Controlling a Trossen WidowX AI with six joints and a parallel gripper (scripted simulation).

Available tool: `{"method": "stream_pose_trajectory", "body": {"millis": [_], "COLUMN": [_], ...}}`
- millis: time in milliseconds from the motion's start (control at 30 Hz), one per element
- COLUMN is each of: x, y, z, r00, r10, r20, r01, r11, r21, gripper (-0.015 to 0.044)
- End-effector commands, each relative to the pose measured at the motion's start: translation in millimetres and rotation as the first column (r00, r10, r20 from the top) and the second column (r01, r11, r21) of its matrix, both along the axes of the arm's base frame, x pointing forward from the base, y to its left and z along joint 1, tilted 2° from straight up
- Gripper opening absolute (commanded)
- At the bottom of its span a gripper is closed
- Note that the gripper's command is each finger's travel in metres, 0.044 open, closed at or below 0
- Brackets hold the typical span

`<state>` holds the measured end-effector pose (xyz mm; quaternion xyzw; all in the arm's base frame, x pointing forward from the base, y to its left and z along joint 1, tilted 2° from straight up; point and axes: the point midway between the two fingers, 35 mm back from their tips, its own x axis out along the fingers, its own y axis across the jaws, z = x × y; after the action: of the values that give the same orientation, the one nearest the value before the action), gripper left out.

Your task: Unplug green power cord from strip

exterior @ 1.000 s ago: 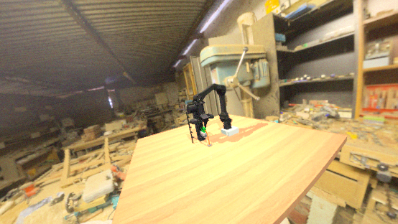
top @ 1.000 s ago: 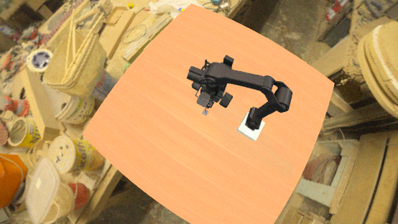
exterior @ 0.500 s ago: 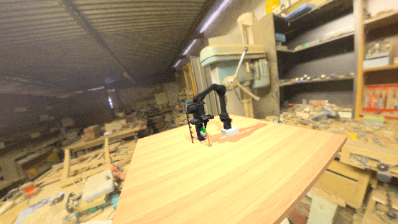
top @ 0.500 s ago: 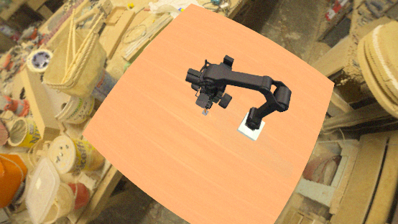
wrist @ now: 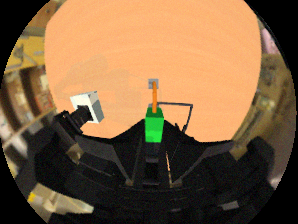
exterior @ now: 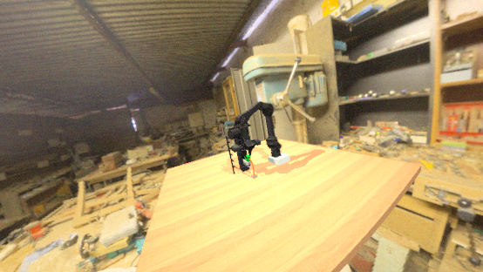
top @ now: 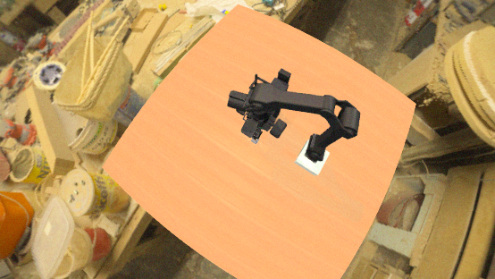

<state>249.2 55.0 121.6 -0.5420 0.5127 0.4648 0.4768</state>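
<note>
The green plug [wrist: 154,126] [exterior: 248,158] is between the fingers of my gripper [wrist: 154,121], which is shut on it. In the top view the arm hides the plug and the fingertips. The orange cord [wrist: 154,95] [exterior: 253,167] runs from the plug to a small grey block [wrist: 153,82] [top: 254,140] [exterior: 255,176] on the table. A dark blocky shape [wrist: 151,170] lies in line with the plug in the wrist view; it may be the power strip. The dark parts hide whether the plug touches the strip.
The arm's white base block [top: 317,168] [exterior: 279,159] [wrist: 96,104] stands on the wooden table [top: 201,179] [exterior: 227,218] [wrist: 150,40]. A thin black frame [wrist: 175,104] stands beside the cord in the wrist view. Workshop clutter surrounds the table.
</note>
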Motion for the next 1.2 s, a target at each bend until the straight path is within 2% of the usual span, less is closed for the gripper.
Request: {"method": "stream_pose_trajectory", "body": {"millis": [0, 100, 533, 667, 833, 1167], "x": [-2, -3, -5, -5, -9, -9], "y": [34, 39, 27, 45, 86, 88], "z": [4, 4, 1, 4, 11, 11], "r00": [0.999, 0.999, 0.999, 0.999, 0.999, 0.999], "r10": [0.044, 0.045, 0.046, 0.046, 0.047, 0.047], "r20": [0.003, 0.003, 0.002, 0.002, 0.002, 0.002], "r01": [-0.044, -0.045, -0.046, -0.046, -0.046, -0.046], "r11": [0.996, 0.996, 0.995, 0.995, 0.995, 0.995], "r21": [0.082, 0.083, 0.083, 0.084, 0.088, 0.088], "gripper": [0.0, 0.0, 0.0341, 0.044, 0.044, 0.044]}}
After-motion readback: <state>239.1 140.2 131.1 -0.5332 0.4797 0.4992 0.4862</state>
